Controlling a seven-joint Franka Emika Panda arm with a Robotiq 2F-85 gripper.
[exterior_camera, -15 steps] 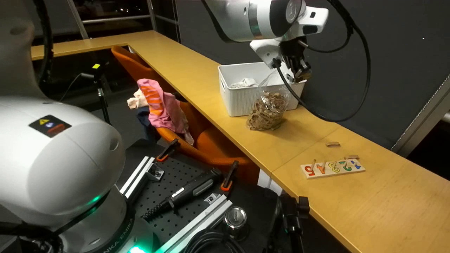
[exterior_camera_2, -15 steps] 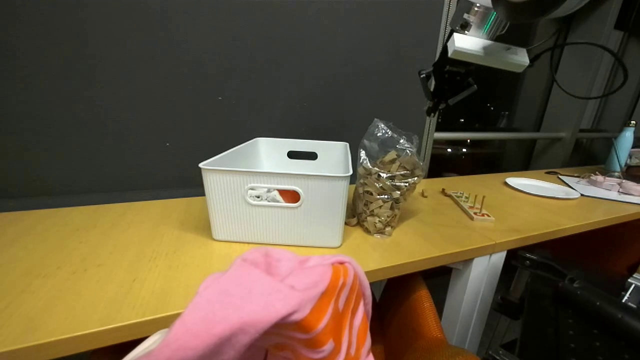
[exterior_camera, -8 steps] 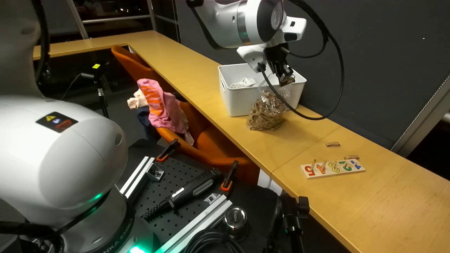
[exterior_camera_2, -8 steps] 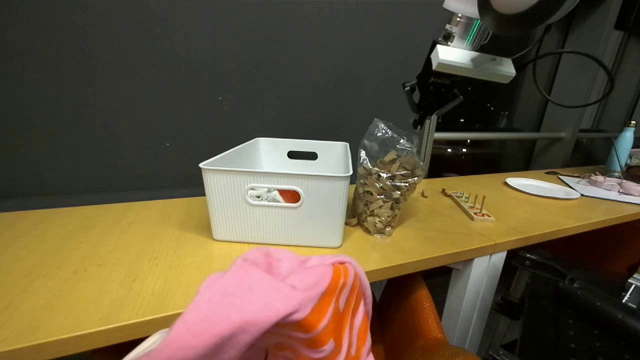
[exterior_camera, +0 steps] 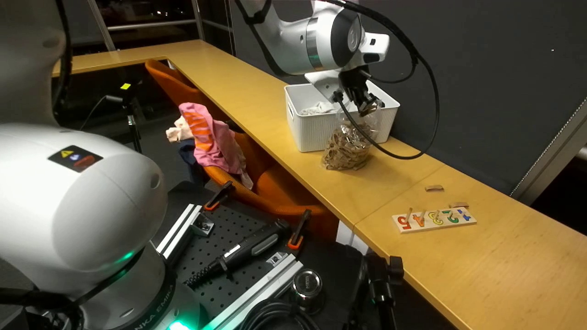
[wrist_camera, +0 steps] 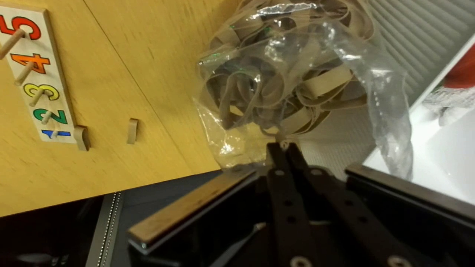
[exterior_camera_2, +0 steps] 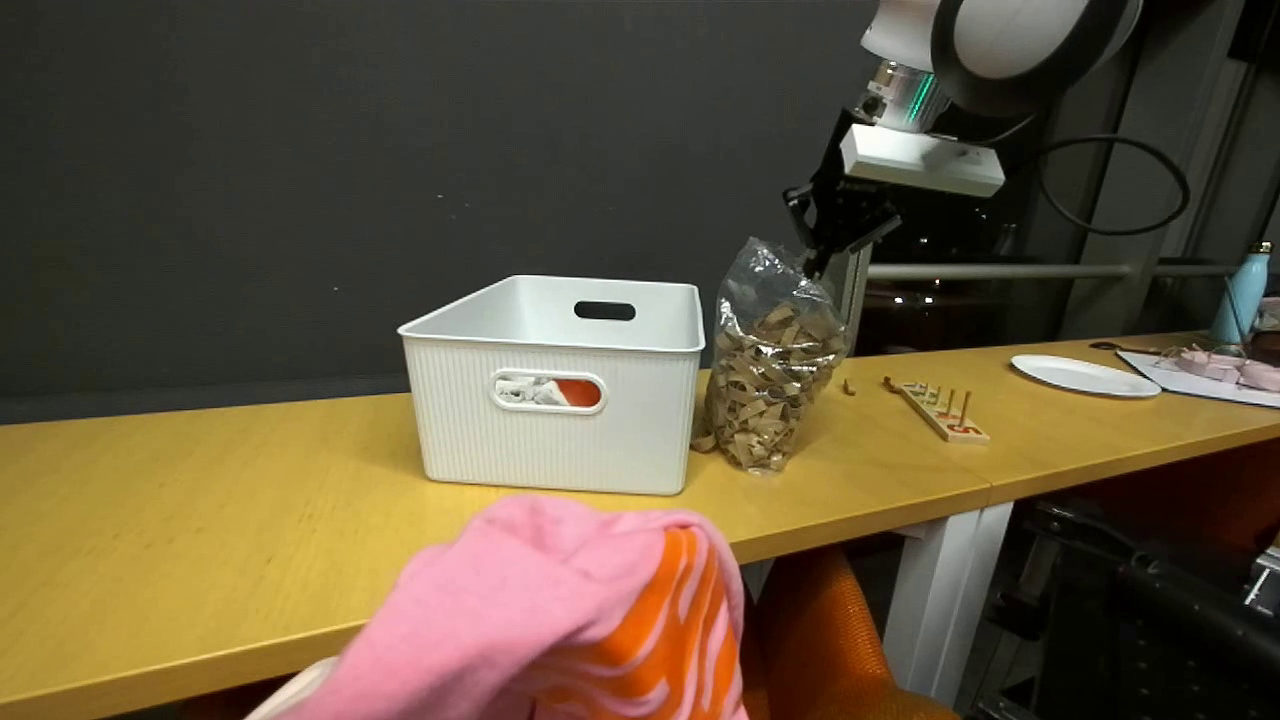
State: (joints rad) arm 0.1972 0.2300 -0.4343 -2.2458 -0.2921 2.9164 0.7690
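My gripper (wrist_camera: 284,147) is shut, its fingertips together. I make out nothing held between them. It points down at the mouth of a clear plastic bag (wrist_camera: 256,100) full of tan curled strips. In an exterior view the fingertips (exterior_camera_2: 815,265) are at the bag's (exterior_camera_2: 775,390) upper right edge; I cannot tell whether they touch it. In an exterior view the gripper (exterior_camera: 365,111) is over the bag (exterior_camera: 346,149). The bag stands upright on a yellow wooden table beside a white ribbed bin (exterior_camera_2: 555,440), which holds white and red cloth.
A peg board with numbers (exterior_camera: 434,221) lies on the table, with loose tan strips (exterior_camera: 434,188) near it. A white plate (exterior_camera_2: 1085,377) and a blue bottle (exterior_camera_2: 1243,295) are farther along. Pink cloth (exterior_camera: 215,142) hangs over an orange chair (exterior_camera: 279,197). A dark wall panel stands behind.
The arm has moved down and toward the bag, bringing the gripper from above it to its top edge. The bag, bin and peg board have not moved.
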